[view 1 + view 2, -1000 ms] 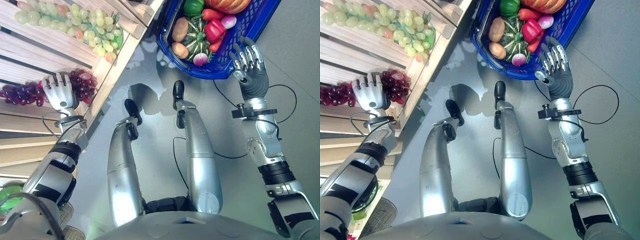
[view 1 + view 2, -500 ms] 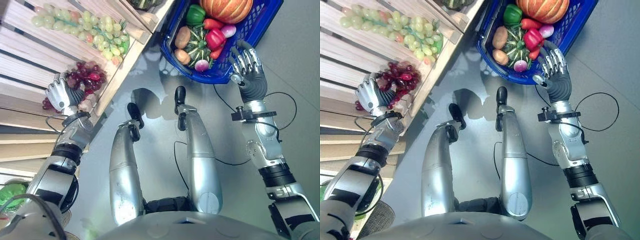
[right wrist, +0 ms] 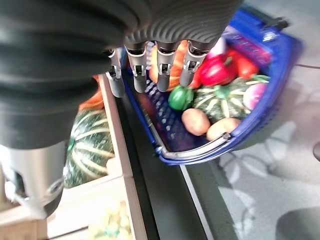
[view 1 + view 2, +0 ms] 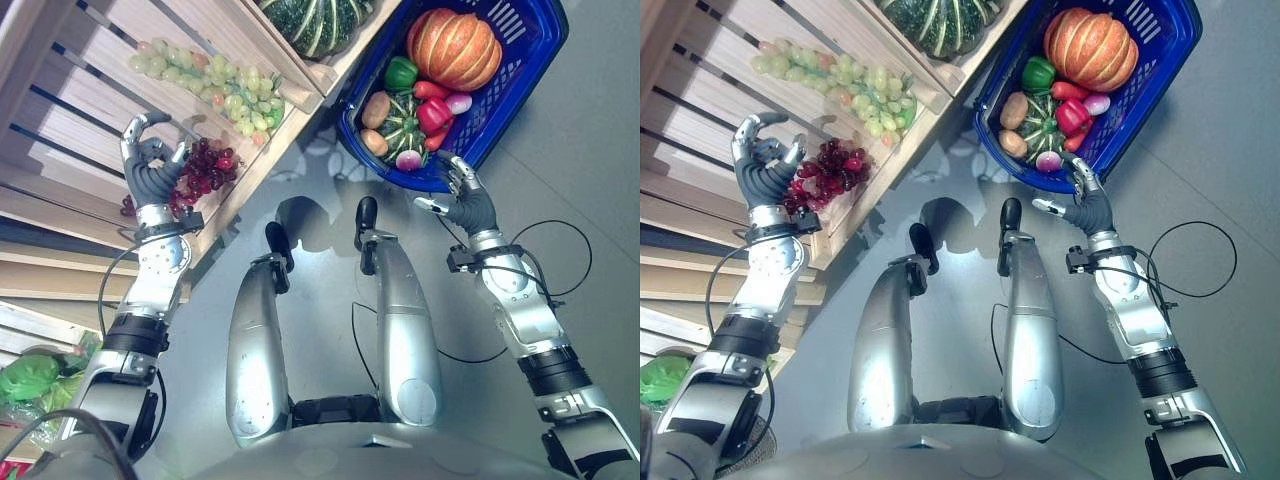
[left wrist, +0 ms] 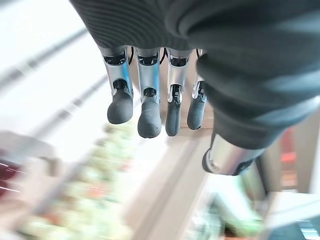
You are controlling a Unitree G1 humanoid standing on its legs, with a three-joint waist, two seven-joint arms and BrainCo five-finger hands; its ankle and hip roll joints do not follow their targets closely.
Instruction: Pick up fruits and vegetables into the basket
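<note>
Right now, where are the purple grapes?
In the eye views, the purple grapes lie on the wooden shelf, beside the left hand, below the green grapes.

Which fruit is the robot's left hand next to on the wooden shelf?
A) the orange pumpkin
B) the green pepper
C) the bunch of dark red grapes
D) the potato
C: the left hand is raised beside the bunch of dark red grapes on the wooden shelf, while the orange pumpkin, green pepper and potato lie in the blue basket.
</note>
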